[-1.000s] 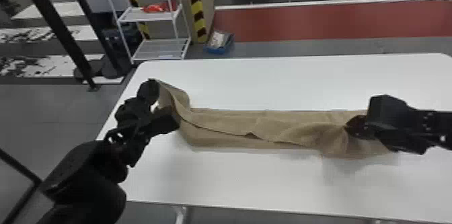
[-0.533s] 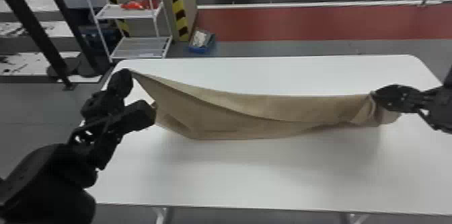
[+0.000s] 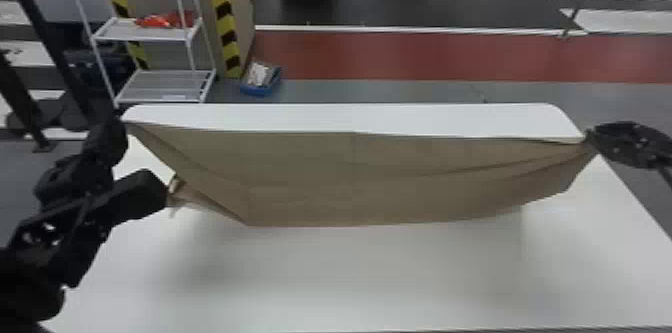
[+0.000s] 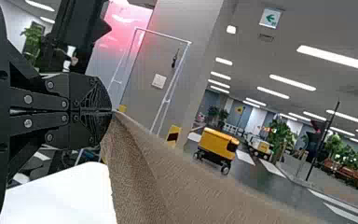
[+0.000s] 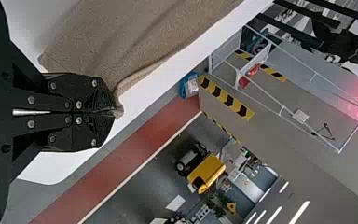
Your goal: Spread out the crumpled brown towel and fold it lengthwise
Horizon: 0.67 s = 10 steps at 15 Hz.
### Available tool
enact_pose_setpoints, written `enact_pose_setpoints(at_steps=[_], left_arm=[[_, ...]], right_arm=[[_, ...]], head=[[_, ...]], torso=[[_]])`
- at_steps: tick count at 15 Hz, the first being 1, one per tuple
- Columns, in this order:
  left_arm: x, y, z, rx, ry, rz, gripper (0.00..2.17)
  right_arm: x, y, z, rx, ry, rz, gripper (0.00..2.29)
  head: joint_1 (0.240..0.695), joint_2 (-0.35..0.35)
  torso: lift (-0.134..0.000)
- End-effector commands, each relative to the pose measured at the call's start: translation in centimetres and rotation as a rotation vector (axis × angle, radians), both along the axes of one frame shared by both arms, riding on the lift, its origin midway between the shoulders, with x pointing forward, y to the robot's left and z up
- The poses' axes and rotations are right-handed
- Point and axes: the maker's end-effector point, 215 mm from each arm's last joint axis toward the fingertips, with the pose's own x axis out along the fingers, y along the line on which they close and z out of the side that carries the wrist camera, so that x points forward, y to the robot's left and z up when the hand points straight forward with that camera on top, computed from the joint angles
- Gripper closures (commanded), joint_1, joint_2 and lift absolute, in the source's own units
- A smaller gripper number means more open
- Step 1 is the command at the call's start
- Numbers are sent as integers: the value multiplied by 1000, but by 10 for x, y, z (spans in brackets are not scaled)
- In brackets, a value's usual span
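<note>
The left claw [image 3: 125, 125] is closed on one corner of the brown towel [image 3: 350, 177]; the right claw [image 3: 590, 136] is closed on another (each with its fingers pressed together); the brown towel stretches between them, above the white worktop [image 3: 350, 277].

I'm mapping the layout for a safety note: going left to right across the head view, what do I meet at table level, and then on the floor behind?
Table level: left gripper → towel → right gripper. Behind: white rack → blue bin.
</note>
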Motion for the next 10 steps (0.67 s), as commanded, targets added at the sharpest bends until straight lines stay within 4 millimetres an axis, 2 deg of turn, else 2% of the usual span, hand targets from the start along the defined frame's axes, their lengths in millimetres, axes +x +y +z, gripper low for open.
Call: enact_pose_setpoints(at_steps=[1, 7, 8, 10], left_arm=[[-2, 1, -5, 4, 9, 0, 1676], [-8, -8, -12, 4, 20, -11, 1676], [-8, -6, -13, 6, 22, -9, 1676], [2, -3, -13, 8, 21, -7, 1676]], right_arm=[[-2, -4, -15, 2, 15, 7, 1156], [-6, 12, -30, 17, 42, 35, 1160], [-3, 17, -31, 20, 40, 39, 1160], [18, 27, -24, 24, 11, 36, 1160]], head=[[648, -32], [675, -34], [678, -33], [681, -28]], torso=[[-120], [-120], [-120], [-120]])
